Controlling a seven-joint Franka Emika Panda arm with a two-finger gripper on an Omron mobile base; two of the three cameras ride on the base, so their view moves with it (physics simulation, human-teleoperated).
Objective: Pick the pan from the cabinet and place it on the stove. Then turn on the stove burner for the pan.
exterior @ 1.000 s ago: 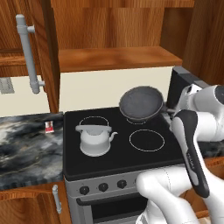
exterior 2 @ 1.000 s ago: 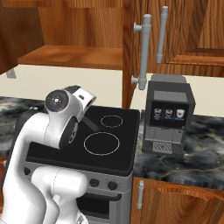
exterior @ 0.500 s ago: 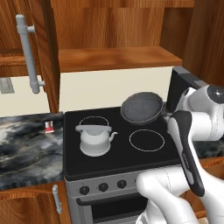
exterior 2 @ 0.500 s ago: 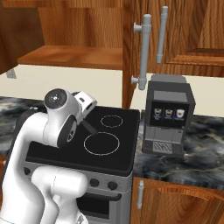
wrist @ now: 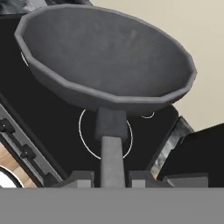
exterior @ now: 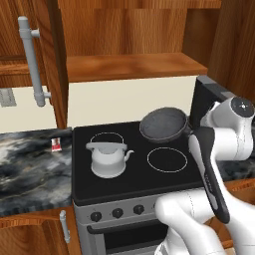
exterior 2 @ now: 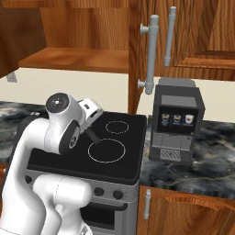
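Observation:
The dark grey pan (exterior: 164, 125) hangs tilted just above the back right of the black stove (exterior: 134, 177), near the wall. In the hand view the pan (wrist: 109, 57) looms large, and my gripper (wrist: 112, 179) is shut on its straight handle (wrist: 113, 151), one fingertip on each side. Below the handle lies a white-ringed stove burner (wrist: 82, 133); in the left base view this ring (exterior: 167, 159) is at the front right. The cabinet (exterior: 129, 64) above stands open, its shelf bare.
A white kettle (exterior: 107, 158) sits on the front left ring. Black knobs (exterior: 117, 213) line the stove front. A black coffee machine (exterior 2: 176, 119) stands right of the stove. The open cabinet door with its grey bar handle (exterior: 34, 62) juts out at left.
The pan has come down slightly toward the cooktop, still held in the gripper. The kettle has stayed put.

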